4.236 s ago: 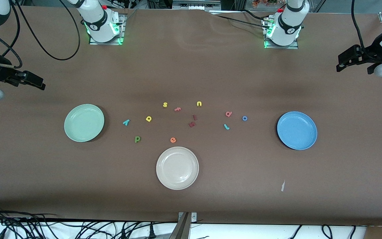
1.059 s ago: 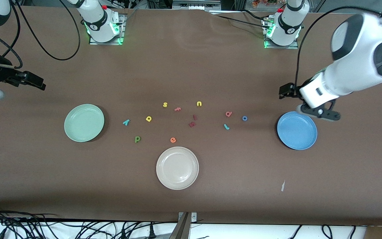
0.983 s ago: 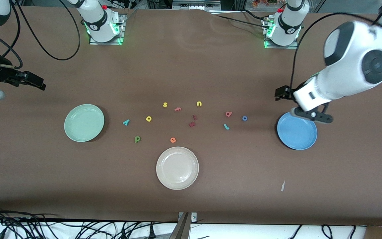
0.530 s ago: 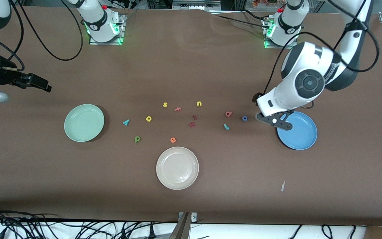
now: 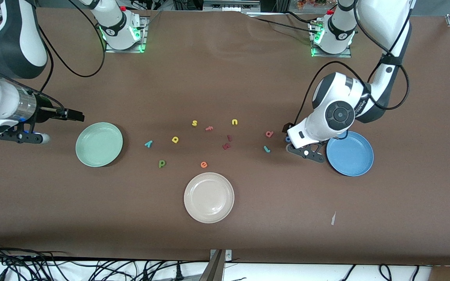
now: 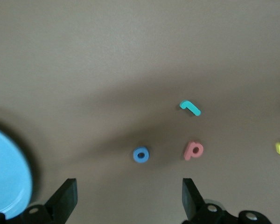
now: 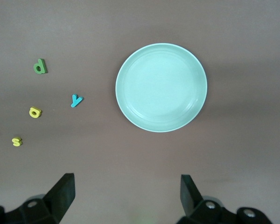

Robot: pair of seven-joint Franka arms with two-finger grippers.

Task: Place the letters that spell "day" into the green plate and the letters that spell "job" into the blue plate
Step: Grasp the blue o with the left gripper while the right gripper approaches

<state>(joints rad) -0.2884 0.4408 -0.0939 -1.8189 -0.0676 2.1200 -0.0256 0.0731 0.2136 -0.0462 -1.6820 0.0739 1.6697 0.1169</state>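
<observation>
Brown bench point(image 5: 225, 78), cables along its near edge. Since the earliest frame: left arm swung in from the bench's end, now bent low over the letters; right arm also shifted inward toward the green plate point(image 5: 99, 144).

Left gripper point(image 5: 289, 143) over the blue o point(image 6: 141, 154), between the blue plate point(image 5: 350, 153) and the teal j point(image 5: 266, 148); fingers spread, nothing held. Wrist tilted, elbow folded back toward its base. Right gripper point(image 5: 59, 125) hovering just beside the green plate, toward the right arm's end of the bench; fingers apart, empty.

"Job" letters all on the bench, not in the blue plate: pink b point(image 5: 269, 134) farther from the front camera than the j, o almost hidden under the left wrist in the front view yet plain in the left wrist view. "Day" letters likewise on the bench, beside the green plate toward the centre: teal y point(image 5: 149, 143), yellow a point(image 5: 175, 139), dark green d point(image 5: 162, 164). Both plates empty.

Also lying about: yellow s point(image 5: 194, 123), yellow u point(image 5: 234, 122), orange e point(image 5: 204, 164), cream plate point(image 5: 209, 197) nearest the front camera.
</observation>
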